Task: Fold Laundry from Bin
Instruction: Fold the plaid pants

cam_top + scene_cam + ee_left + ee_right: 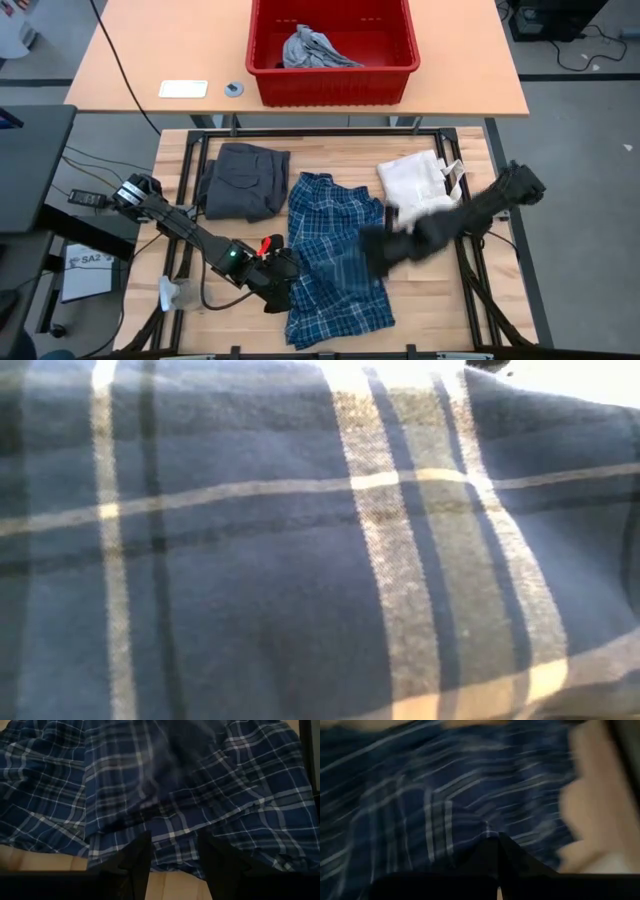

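A: High view: where does the laundry sit?

B: The plaid piece (pixel 335 255) lies spread mid-tabletop (pixel 420 310), the dark grey piece (pixel 243 180) folded beside it, and a light grey piece (pixel 312 48) waits in the bin (pixel 330 85). The left end effector (pixel 283 275) is at the plaid piece's edge, the right end effector (pixel 372 248) over the cloth, probably to smooth or fold it.

A: Low view?

B: Plaid fills it.

A: Left wrist view?

B: Fingers (pixel 136 862) parted, holding nothing.

A: Right wrist view?

B: Too smeared; I cannot tell its grip.
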